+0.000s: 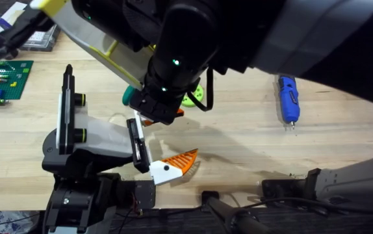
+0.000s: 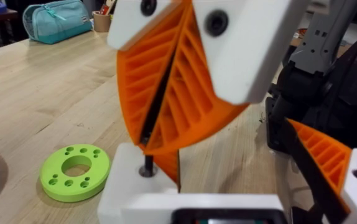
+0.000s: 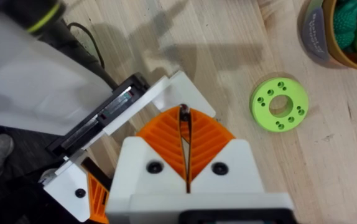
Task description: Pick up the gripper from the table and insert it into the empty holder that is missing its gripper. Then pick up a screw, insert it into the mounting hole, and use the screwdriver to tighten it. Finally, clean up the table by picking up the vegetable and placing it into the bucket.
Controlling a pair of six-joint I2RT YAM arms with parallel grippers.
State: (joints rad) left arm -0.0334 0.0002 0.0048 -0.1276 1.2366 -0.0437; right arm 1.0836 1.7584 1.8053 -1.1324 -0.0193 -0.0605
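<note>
While its orange pads press together on a small dark screw (image 3: 183, 111), the right tool (image 3: 184, 123) hangs over the white front block of the holder (image 1: 99, 136). Just beside it, the left arm's other orange-padded finger is mounted on the holder, above the worktop. A green ring (image 1: 193, 97) sits near; the blue screwdriver (image 1: 288, 97) lies well apart.

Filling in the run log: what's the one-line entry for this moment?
step: screw insertion | right gripper: jaws shut on screw, at white mounting block hole | screwdriver: lying on table
</note>
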